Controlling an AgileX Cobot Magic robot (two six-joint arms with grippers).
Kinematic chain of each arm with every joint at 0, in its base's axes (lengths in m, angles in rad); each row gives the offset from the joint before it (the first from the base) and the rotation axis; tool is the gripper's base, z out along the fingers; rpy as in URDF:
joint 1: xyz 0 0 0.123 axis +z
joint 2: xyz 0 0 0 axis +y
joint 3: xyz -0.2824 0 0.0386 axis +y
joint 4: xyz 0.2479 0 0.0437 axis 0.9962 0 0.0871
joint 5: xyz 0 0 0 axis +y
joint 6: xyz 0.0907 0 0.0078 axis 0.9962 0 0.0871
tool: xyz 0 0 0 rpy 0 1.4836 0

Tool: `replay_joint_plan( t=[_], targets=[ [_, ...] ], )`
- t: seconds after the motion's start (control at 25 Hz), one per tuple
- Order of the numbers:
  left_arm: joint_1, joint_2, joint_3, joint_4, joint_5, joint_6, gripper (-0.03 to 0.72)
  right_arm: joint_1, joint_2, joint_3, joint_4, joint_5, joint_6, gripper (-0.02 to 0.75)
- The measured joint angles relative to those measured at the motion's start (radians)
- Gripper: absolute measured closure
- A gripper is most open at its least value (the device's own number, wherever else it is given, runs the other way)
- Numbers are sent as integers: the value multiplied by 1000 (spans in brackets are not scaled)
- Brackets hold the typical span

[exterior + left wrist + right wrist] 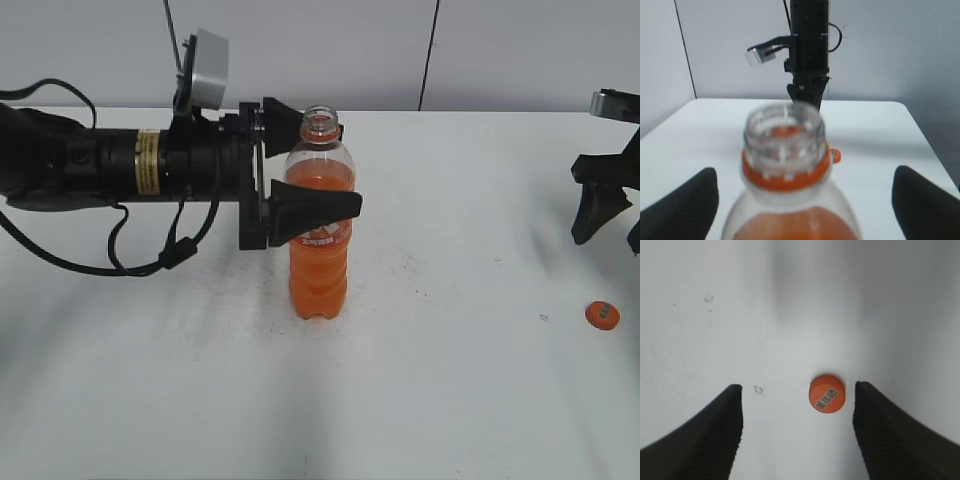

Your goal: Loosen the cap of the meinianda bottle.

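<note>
The meinianda bottle [320, 270] stands upright mid-table, with orange drink, an orange label and an orange neck ring. Its mouth is bare, with no cap on it. My left gripper [329, 158] is open, one finger on each side of the bottle's shoulder, neither pressing it. In the left wrist view the bottle neck [785, 145] fills the middle between the spread fingers [803, 172]. The cap [601, 315] lies on the table at the right. My right gripper [605, 215] hangs open above it. In the right wrist view the cap [826, 392] lies between the open fingers [797, 387], nearer the right one.
The white table [450, 400] carries only the bottle and the cap. A black cable [110, 255] loops under the left arm. The right arm [809, 75] shows upright behind the bottle in the left wrist view. A grey wall stands behind the table.
</note>
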Motion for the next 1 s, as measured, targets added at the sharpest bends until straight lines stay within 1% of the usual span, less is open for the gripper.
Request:
replay_joint_plan(
  t=[0.2,0.36,0.44,0.56,0.72,0.88,0.92,1.0],
  targets=[
    [0,-103,0,-18,-1,0,62,0,-14,-4,2,32,0,223],
    [0,-212,1,-28,2,-1,73,0,-60,-45,4,44,0,223],
    [0,-270,1,-31,32,-9,76,0,-79,-77,6,57,0,223],
    [0,-361,1,-32,133,-23,84,0,-115,-126,12,95,0,223],
    [0,-484,1,-32,355,-43,93,0,-166,-188,13,143,0,223],
    [0,-601,1,-39,714,-77,95,0,-208,-216,13,160,0,223],
    [0,-616,1,-53,829,-86,95,0,-217,-219,13,166,0,223],
    [0,-632,1,-142,1054,-95,95,0,-230,-219,13,174,0,223]
  ],
)
